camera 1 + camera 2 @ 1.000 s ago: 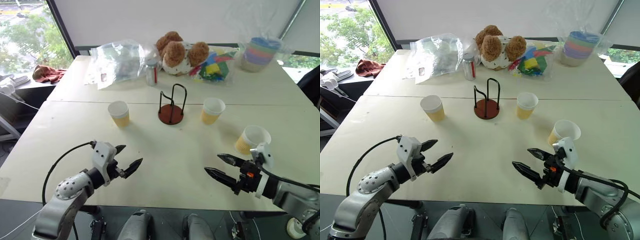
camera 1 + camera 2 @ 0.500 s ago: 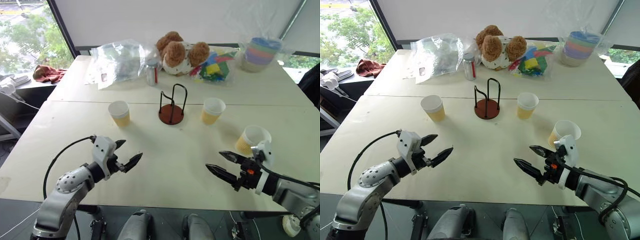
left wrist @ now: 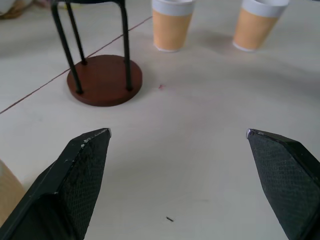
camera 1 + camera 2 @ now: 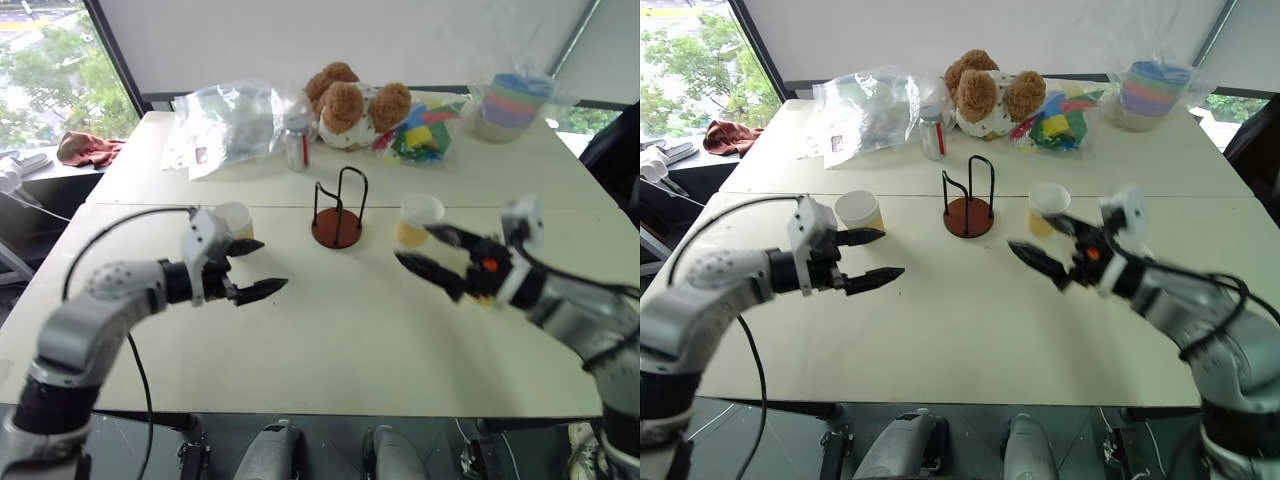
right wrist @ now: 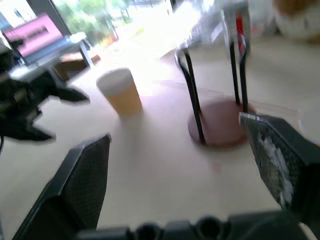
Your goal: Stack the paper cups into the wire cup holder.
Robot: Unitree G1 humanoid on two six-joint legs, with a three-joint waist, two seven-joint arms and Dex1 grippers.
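Both my left gripper [image 4: 256,268] and right gripper [image 4: 421,249] are spread wide and empty above the white tabletop [image 4: 330,340]. Mid-table stands the black wire cup holder on its reddish-brown disc [image 4: 337,212], with one yellow-tan paper cup [image 4: 233,220] toward the left edge and another [image 4: 417,218] toward the right edge.

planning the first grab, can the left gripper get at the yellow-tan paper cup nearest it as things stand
Probably yes. The left gripper is open and empty, right beside the yellow-tan paper cup with the white rim. Nothing stands between them, and the black wire cup holder on its reddish-brown base stands well off to the side.
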